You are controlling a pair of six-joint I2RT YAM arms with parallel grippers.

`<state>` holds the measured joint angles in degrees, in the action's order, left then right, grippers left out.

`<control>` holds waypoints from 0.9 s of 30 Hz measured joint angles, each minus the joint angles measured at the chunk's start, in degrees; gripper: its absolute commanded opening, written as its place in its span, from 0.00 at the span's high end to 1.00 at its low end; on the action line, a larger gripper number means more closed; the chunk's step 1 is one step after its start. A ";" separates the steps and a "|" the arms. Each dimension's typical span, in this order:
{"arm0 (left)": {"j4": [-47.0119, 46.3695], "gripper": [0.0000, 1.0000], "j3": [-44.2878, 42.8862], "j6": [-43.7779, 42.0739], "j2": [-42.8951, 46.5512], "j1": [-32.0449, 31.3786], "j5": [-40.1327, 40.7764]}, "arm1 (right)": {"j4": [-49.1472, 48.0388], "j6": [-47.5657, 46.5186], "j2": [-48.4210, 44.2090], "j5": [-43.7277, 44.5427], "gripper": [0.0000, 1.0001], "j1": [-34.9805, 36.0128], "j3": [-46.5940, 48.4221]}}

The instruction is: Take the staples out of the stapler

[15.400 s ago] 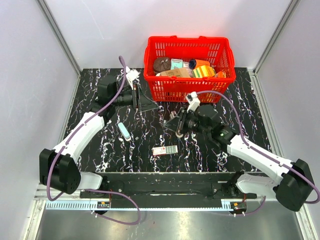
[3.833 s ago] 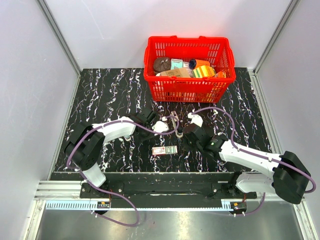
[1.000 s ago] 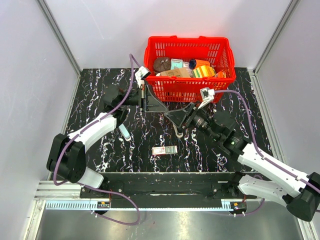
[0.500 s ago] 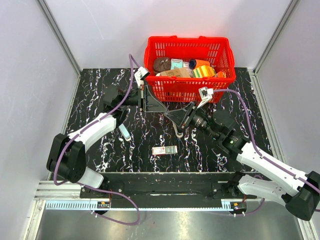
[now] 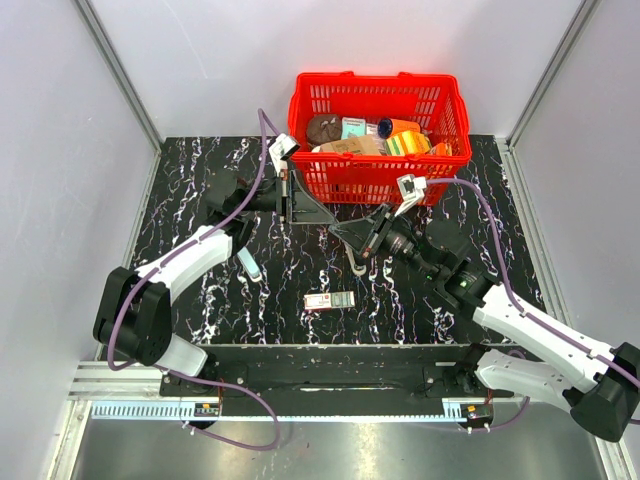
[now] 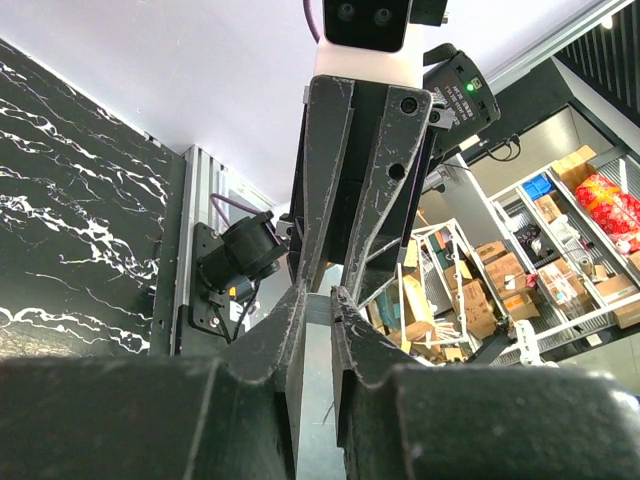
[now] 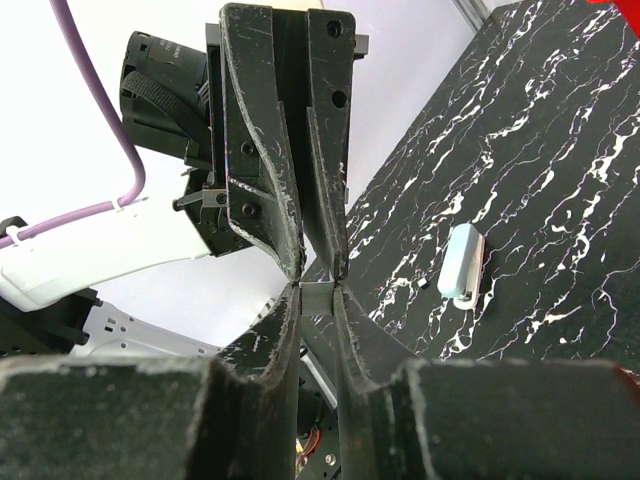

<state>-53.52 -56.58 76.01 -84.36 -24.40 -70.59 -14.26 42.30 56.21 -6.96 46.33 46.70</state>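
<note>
From above, the stapler [image 5: 248, 263] lies on the left of the black table [image 5: 200, 170], apart from both arms. The left gripper [image 5: 327, 221] and right gripper [image 5: 339, 231] meet tip to tip just near of the red basket [image 5: 375, 182].

The left wrist view shows the left fingers [image 6: 282, 330] clenched on a thin grey strip [image 6: 317, 309].

In the right wrist view, the right fingers [image 7: 282, 322] clamp the same strip.

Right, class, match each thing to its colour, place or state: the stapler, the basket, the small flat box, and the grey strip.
1 stapler
2 basket
3 small box
4 grey strip

A pinched between left claw and right claw
B red, full of goods
C pale blue, lying on the table
D red-and-white, flat

Pairs: 1-C, 2-B, 3-D, 4-A
</note>
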 measured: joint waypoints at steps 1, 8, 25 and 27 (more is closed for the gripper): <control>0.22 0.80 0.00 -0.17 0.00 0.00 -0.02 | 0.04 0.00 -0.02 0.02 0.89 0.00 -0.02; 10.73 0.61 -0.15 -9.55 0.83 0.33 1.42 | 2.21 -0.11 -0.55 0.35 0.93 -0.24 -0.48; 66.36 0.52 -11.17 -64.11 1.14 3.63 24.09 | 25.03 -0.04 12.48 1.77 1.00 -0.42 -1.03; 70.93 0.52 -9.57 -71.34 1.11 2.36 29.68 | 28.50 0.00 17.99 2.08 1.00 -0.26 -0.50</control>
<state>17.41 -66.15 4.67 -83.24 -22.04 -40.91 14.24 42.30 74.19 -4.89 46.06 46.19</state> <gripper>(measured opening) 0.482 0.206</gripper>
